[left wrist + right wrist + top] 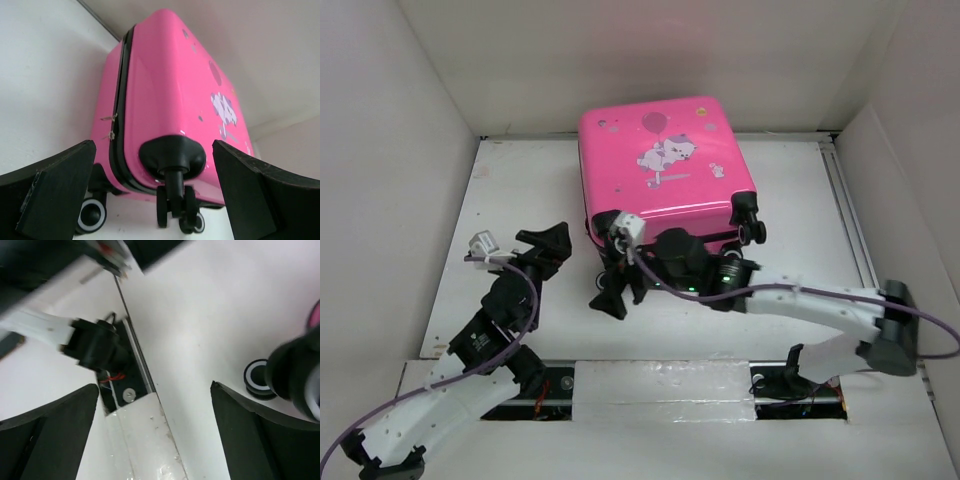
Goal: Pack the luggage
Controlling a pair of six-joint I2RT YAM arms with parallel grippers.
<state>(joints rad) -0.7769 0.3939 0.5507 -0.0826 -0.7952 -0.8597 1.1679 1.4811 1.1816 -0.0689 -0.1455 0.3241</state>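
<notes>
The closed luggage lies flat on the table (wheels toward the arms), while the left gripper and right gripper both gape, empty.

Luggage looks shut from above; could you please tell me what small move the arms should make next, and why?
Probably draw the right gripper back from the luggage. It lies flat with its zipper seam closed, the right gripper and the left gripper are both open and empty, and nothing left to pack shows. Clearing the wheels seems the sensible step.
</notes>
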